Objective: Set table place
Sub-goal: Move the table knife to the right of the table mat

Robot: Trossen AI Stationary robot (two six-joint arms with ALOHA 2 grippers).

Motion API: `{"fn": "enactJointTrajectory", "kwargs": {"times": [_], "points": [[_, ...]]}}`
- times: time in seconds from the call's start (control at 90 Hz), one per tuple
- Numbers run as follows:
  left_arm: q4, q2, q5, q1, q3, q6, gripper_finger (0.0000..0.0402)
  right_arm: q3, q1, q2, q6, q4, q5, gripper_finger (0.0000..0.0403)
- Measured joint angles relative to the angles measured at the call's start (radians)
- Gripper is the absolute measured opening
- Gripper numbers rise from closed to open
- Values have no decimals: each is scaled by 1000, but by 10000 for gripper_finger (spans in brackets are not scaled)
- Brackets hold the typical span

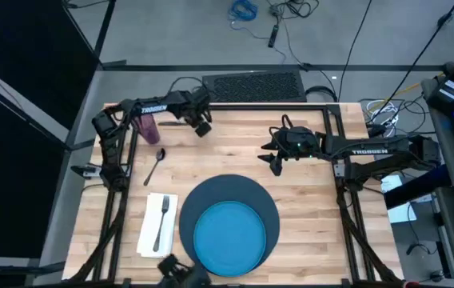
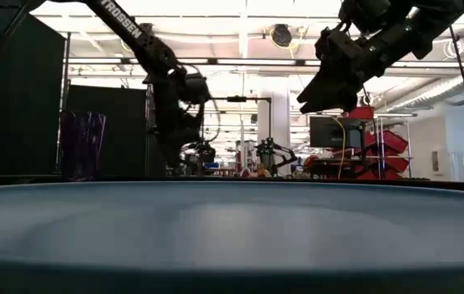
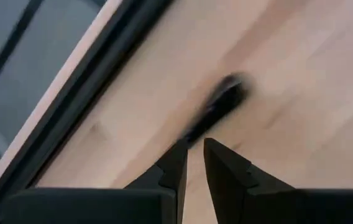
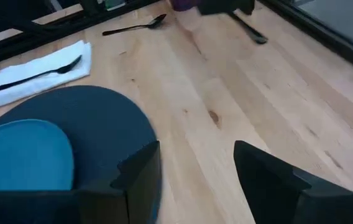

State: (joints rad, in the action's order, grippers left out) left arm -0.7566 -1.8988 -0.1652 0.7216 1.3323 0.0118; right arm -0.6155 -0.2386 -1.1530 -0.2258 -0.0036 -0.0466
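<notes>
The dark blue round mat (image 1: 268, 210) lies at the table's near middle with the bright blue plate (image 1: 228, 238) on it. Left of it, the fork (image 1: 163, 220) lies on the white napkin (image 1: 149, 228). The spoon (image 1: 157, 163) lies farther back on the wooden table (image 1: 307, 200), and the purple cup (image 1: 147, 126) stands at the far left. My left gripper (image 3: 195, 155) points down near the far edge, fingers almost together, at one end of the dark knife (image 4: 251, 30). My right gripper (image 4: 196, 168) hangs open over bare wood right of centre. My left gripper comes from above, pointing down, with its fingertips (image 3: 178, 163) at the knife's one end (image 3: 194, 132). The fingers are not pinching it. The rest of the knife (image 3: 226, 96) runs on away from the fingers, on the wood.
A black frame (image 1: 323, 108) runs around the table top. A dark moving device shows at the near edge beside the mat. Bare wood lies right of the mat and between the mat and the far edge.
</notes>
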Motion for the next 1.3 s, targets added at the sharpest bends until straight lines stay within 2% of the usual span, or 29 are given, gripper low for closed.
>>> {"fn": "enactJointTrajectory", "kwargs": {"times": [0.167,0.467,1.122,1.3], "points": [[-74,0,-7,68,0,-30,42,0,0,0,-1,-2,-12,192],[-158,1,-13,84,-39,-38,42,0,0,0,-1,-26,-12,192],[-43,2,-25,95,-74,-36,42,0,0,0,-2,-23,-12,192],[-41,-22,13,93,-74,-33,42,0,0,0,-2,-23,-12,192]]}}
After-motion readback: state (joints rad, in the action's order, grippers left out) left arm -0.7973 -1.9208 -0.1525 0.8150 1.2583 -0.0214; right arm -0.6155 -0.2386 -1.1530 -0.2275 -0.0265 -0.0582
